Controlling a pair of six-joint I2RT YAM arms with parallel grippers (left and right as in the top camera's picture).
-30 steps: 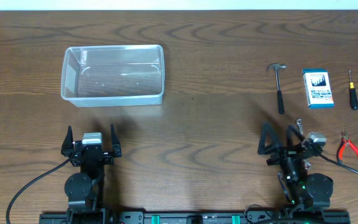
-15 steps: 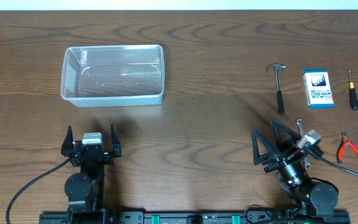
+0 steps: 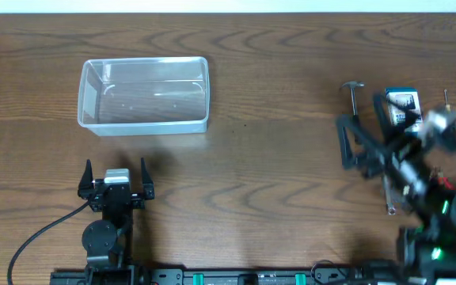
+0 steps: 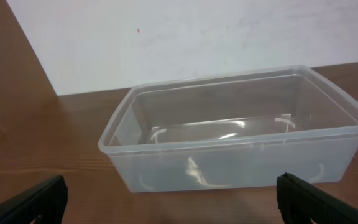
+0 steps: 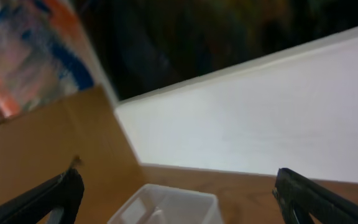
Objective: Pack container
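Note:
The clear plastic container stands empty at the back left of the table. In the left wrist view the container lies just ahead of my left gripper. That left gripper rests near the front edge, open and holding nothing. My right gripper is raised and blurred over the right side, open and empty, partly covering the hammer and the blue-and-white box. From the right wrist, the container shows small and far between the open fingers.
A screwdriver lies at the far right, mostly behind the arm. Red pliers peek out under the right arm, and a thin metal tool lies by it. A white wall runs behind the table.
My right arm has lifted off its rest and swung forward over the tools, its jaws still wide. The left arm and the container have not moved.

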